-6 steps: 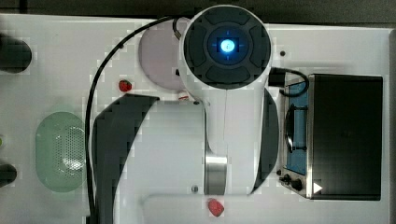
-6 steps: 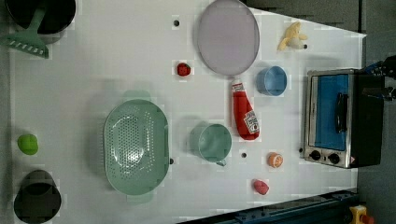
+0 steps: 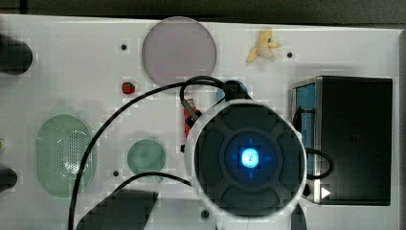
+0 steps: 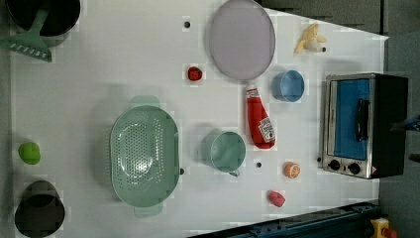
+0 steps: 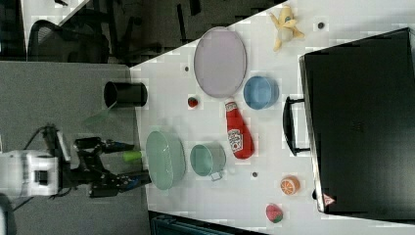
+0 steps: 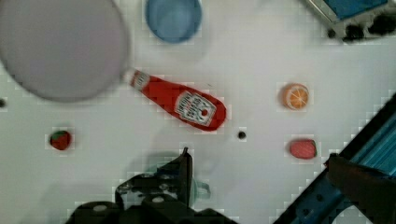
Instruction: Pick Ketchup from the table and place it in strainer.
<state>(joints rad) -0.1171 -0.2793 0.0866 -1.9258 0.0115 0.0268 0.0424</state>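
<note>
**Ketchup below, gripper wide open**

My gripper (image 6: pixel 259 163) hangs with fingers spread apart, holding nothing. The Ketchup (image 6: pixel 180 100) lies flat on the surface (image 4: pixel 99 74), cap touching the grey plate (image 4: pixel 241 38), long axis slanting across my fingers' line; strainer (image 4: pixel 143 156) sits beyond the green mug (image 4: pixel 224 151).

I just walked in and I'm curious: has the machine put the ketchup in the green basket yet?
Not yet. The ketchup lies on its side on the table, between the blue cup and the green mug. The strainer holds nothing. The tool is open above the table, holding nothing. Grasping, carrying and dropping in are all left.
</note>
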